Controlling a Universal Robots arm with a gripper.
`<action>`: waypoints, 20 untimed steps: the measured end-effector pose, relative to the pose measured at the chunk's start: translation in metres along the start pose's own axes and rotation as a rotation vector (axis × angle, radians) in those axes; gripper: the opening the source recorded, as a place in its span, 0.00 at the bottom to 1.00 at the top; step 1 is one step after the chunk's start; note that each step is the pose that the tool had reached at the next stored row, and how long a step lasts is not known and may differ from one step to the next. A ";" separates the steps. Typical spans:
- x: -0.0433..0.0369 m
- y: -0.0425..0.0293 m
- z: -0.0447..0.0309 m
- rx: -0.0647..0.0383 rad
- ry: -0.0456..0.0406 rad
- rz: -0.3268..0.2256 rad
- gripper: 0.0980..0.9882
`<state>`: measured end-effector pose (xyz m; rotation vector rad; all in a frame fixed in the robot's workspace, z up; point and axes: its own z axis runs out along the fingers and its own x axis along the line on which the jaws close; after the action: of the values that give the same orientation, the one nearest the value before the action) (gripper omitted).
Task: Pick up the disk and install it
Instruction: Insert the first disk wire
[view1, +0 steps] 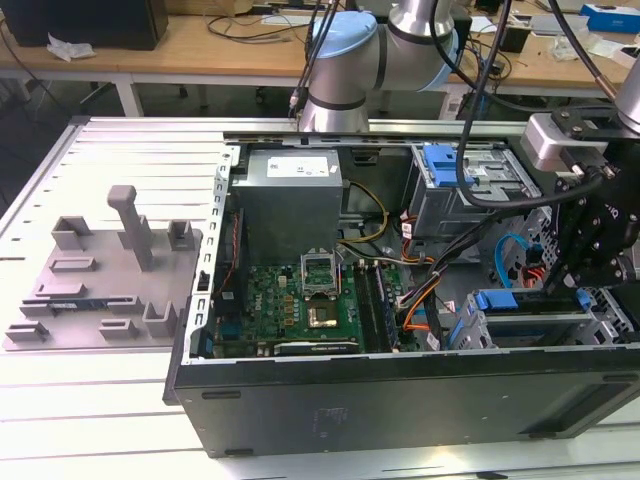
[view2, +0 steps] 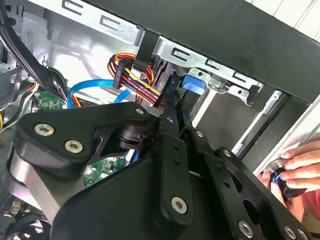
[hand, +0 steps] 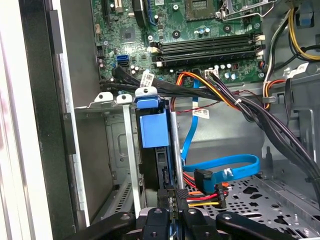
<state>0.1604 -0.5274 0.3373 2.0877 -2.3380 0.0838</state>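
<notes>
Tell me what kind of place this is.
Probably a robotics lab or workshop: a silver-and-blue robot arm reaches over an open black computer case with a green motherboard, and cluttered wooden workbenches stand behind.

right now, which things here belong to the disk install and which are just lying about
Job:
disk, standing in the drive bay
gripper, close by the disk
drive bay

Lying about:
fixture plate, outside the case
motherboard
power supply
hand at the case

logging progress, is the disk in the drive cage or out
In: the first wrist view shows the disk sitting between the drive cage's rails, gripper at its end. Fully seated: cannot tell.
</notes>
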 end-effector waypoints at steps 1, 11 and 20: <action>0.0001 0.0000 0.0002 0.000 0.0000 0.000 0.08; 0.0009 -0.0001 -0.0017 -0.001 -0.0012 0.000 0.08; 0.0013 -0.0004 -0.0091 0.000 -0.0003 0.000 0.08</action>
<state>0.1603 -0.5283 0.3464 2.0876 -2.3381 0.0831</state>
